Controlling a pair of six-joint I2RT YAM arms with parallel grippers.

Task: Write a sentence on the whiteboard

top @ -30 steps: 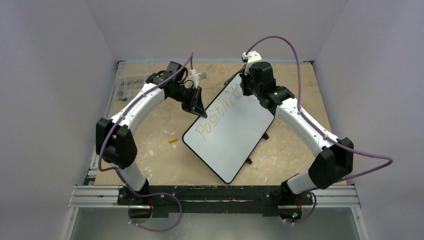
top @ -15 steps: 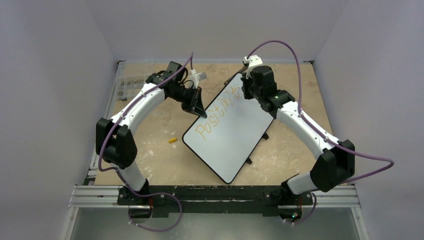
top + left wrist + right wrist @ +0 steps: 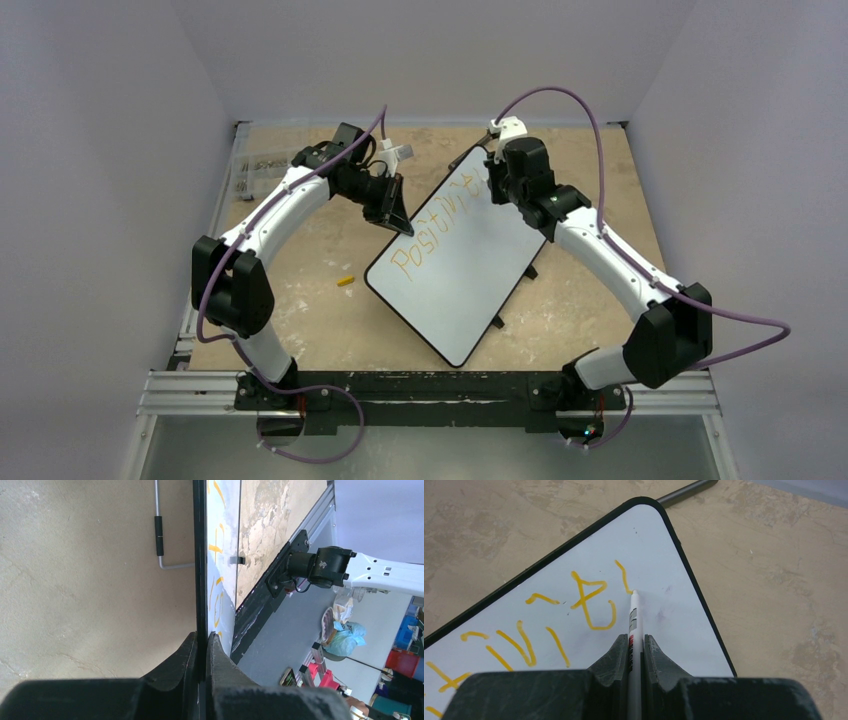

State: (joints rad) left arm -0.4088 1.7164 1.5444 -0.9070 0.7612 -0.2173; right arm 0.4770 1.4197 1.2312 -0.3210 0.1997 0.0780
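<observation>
The whiteboard lies slantwise across the middle of the table. One rounded corner points at the near edge and the opposite corner reaches toward the far edge. Walls close in the left, far and right sides. Bare tabletop lies between the board and the left edge, with only a small yellow piece on it. A narrower bare strip runs between the board and the right edge, under the right arm. Two small black feet stick out from the board's right long edge.

The left gripper is clamped on the board's thin black frame, its fingers pressed to either face along the left long edge, a little nearer the near end. The right gripper is closed tight on a white marker. The marker's tip touches the board just inside the far corner, at the foot of a short fresh stroke.

The sentence is so far a single orange-yellow line along the left long edge. From above, the right gripper covers its last letters. The left wrist view sees the board almost edge-on, so the letters there are only slivers. The gripped edge is lifted off the table. Small items at the far left corner are too blurred to name.
</observation>
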